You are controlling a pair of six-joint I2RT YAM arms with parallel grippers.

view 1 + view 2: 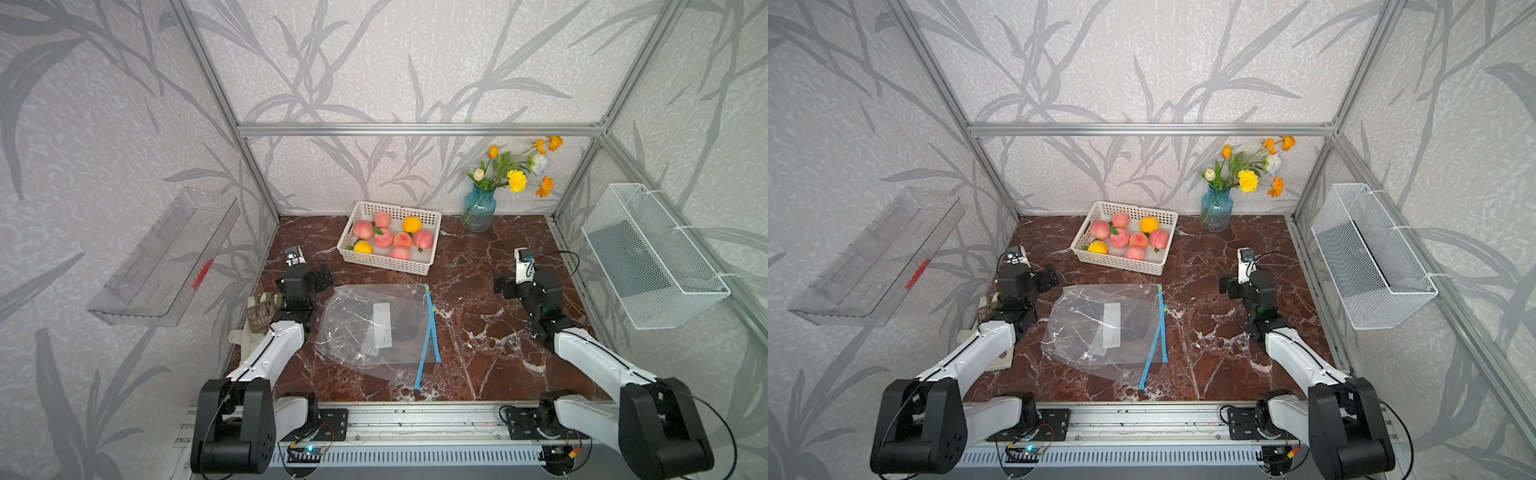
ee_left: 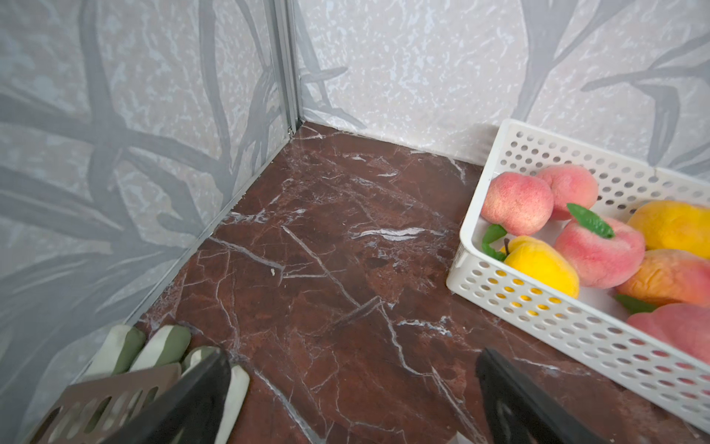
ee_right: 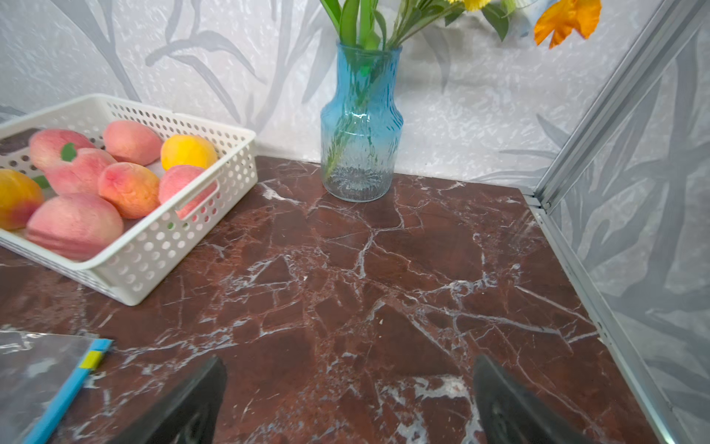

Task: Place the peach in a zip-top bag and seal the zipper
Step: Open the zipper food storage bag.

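Left pincer (image 2: 353, 384) is sitting wide open, gripping nothing. Its black fingers (image 2: 192, 403) are framing bare table (image 2: 326, 250). Right pincer (image 3: 349, 384) is doing the same: jaws fully apart, empty, pointing at open marble short of the vase (image 3: 361, 127).

Peaches (image 1: 383, 239) are all lying in the white perforated basket (image 1: 386, 262) at the back of the table, six pink ones sharing it with two yellow fruits (image 1: 363, 247). None is touching either pincer. In the left wrist view the basket's corner is sitting near the left pincer, off to its inner side, with a pink peach and a yellow fruit lying just inside that corner. From the right pincer the basket is lying well apart, across open table toward the centre.

Zip-top bag (image 1: 374, 328) is lying flat between the two arms, in front of the basket and closer to the left arm. Its blue zipper strip (image 1: 428, 332) is running along the edge facing the right arm, with a yellow slider (image 3: 91, 360) near the far end. Toward the near end the two blue tracks are splitting apart. Neither pincer is touching the bag.

Further out, flowers (image 1: 516, 180) are standing in the vase at the back wall, right of the basket. A slotted beige object (image 1: 259, 309) is lying beside the left arm by the left wall. A clear shelf (image 1: 166, 257) is hanging on the left wall, and a white wire rack (image 1: 656, 266) on the right wall.
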